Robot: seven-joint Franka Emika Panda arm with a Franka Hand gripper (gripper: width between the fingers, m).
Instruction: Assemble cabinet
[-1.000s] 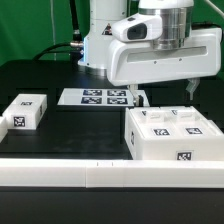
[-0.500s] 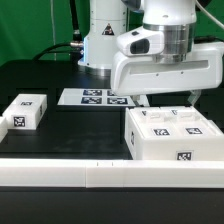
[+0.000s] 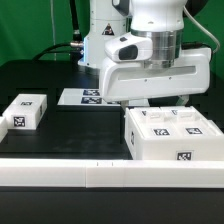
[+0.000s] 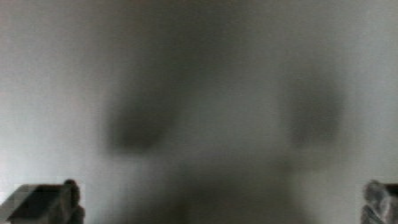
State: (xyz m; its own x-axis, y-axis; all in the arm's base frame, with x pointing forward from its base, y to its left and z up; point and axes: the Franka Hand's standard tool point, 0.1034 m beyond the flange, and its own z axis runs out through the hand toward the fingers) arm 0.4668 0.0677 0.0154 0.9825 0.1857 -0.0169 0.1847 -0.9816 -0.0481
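The cabinet (image 3: pixel 170 136) is a large white box with tags on its top and front, at the exterior view's right. My gripper (image 3: pixel 158 104) is lowered just behind the cabinet's back edge with its jaws spread wide and nothing between them. In the wrist view the gripper (image 4: pixel 214 206) shows only as two dark fingertips (image 4: pixel 47 204) far apart at the picture's corners. The space between them is filled by a blurred pale surface very close to the camera.
A small white tagged block (image 3: pixel 22 112) lies at the exterior view's left. The marker board (image 3: pixel 82 97) lies flat behind, partly covered by the arm. A white rail (image 3: pixel 110 176) runs along the table's front edge.
The hand has moved toward the exterior view's left and come lower, down behind the cabinet's back edge. The jaws stayed open.
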